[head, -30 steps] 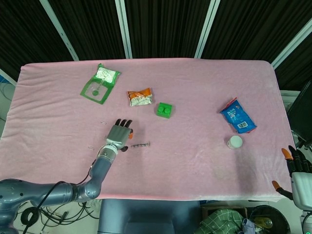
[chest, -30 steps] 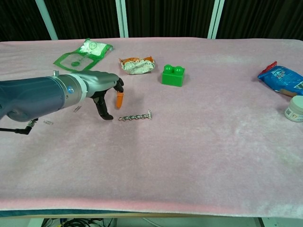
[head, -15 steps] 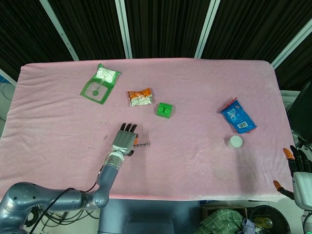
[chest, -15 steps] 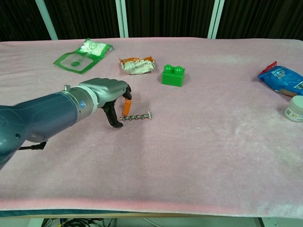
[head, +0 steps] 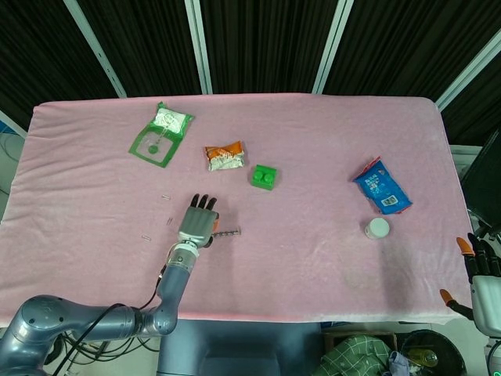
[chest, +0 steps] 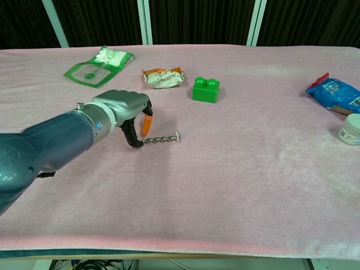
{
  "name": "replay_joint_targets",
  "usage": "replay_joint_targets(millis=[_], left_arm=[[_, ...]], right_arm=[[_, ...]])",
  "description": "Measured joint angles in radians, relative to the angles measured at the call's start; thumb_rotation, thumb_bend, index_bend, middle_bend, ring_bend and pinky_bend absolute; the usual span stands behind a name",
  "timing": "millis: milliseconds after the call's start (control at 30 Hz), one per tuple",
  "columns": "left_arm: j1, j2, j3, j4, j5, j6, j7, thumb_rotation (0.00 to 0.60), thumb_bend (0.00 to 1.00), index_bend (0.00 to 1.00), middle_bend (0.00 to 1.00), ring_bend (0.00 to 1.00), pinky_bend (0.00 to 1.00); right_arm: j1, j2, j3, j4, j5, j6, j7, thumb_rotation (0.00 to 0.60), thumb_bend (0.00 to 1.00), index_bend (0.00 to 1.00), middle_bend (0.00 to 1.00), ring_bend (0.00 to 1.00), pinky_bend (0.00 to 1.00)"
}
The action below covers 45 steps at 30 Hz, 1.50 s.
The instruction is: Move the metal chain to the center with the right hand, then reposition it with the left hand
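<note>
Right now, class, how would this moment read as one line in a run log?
left hand: fingers at the chain's near end, grasp unclear | right hand: off the table's right edge, idle | chain: lying on the pink cloth

Metal chain (chest: pixel 161 139) lies mid-left on the surface (chest: pixel 236 185), left hand (chest: pixel 125 107) at its 9 o'clock end, fingertips touching it. Toy block (chest: pixel 205 90) at chain's 1 o'clock, crumpled wrapper (chest: pixel 163 77) at 12, flat packet (chest: pixel 98 63) at 10, far back-left. Snack bag (chest: pixel 336 95) and small jar (chest: pixel 350 129) at the 3 o'clock edge, jar just in front of bag. Right hand (head: pixel 479 270) off the surface, beyond its right edge.
</note>
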Motion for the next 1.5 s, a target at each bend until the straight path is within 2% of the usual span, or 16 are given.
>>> replay_joint_targets(millis=[600, 867, 1500], left_arm=[[0.006, -0.032, -0.019, 0.056, 0.018, -0.021, -0.01, 0.6, 0.31, 0.58, 0.11, 0.0, 0.0], [0.006, -0.043, -0.019, 0.066, 0.037, -0.019, -0.002, 0.6, 0.31, 0.55, 0.11, 0.0, 0.0], [0.011, -0.059, -0.024, 0.092, 0.037, -0.018, 0.033, 0.6, 0.34, 0.58, 0.12, 0.0, 0.0]], right_arm=[[-0.002, 0.0, 0.006, -0.002, 0.003, -0.007, -0.005, 0.6, 0.11, 0.01, 0.0, 0.0, 0.18], [-0.002, 0.0, 0.008, -0.006, 0.005, -0.01, -0.008, 0.6, 0.11, 0.01, 0.0, 0.0, 0.18], [-0.003, -0.001, 0.01, -0.007, 0.002, -0.015, -0.012, 0.6, 0.11, 0.01, 0.0, 0.0, 0.18]])
